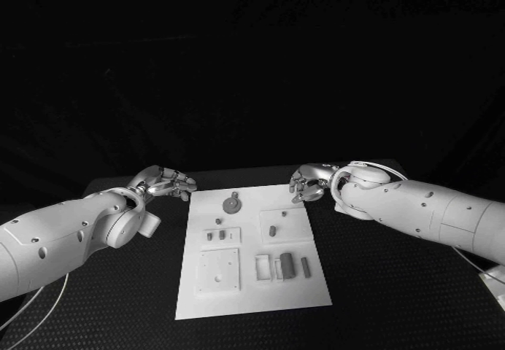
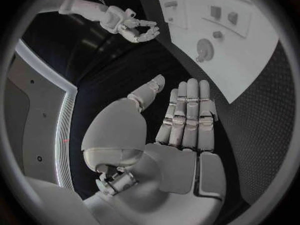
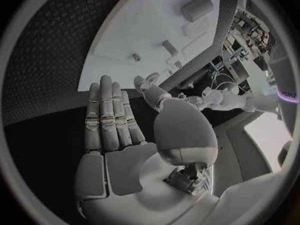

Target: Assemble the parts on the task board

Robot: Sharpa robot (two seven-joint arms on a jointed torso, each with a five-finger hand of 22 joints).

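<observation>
The white task board [image 1: 252, 299] lies in the middle of the black table. Small grey parts lie on it: a round disc part [image 1: 230, 204] near its far edge, two short pegs [image 1: 217, 235] on a raised square, a slim peg [image 1: 273, 230], and two upright blocks [image 1: 286, 262] nearer me. My left hand [image 1: 166, 182] hovers off the board's far left corner. In the left wrist view its fingers [image 2: 187, 120] are stretched flat and hold nothing. My right hand [image 1: 311, 182] hovers at the far right corner, its fingers [image 3: 109, 117] straight and its palm bare.
A square plate with small holes [image 1: 219, 272] and a recessed slot [image 1: 262, 266] sit on the board's near half. Black table surface [image 1: 400, 292] runs on both sides of the board. The board [image 2: 250, 65] lies beyond my left fingertips.
</observation>
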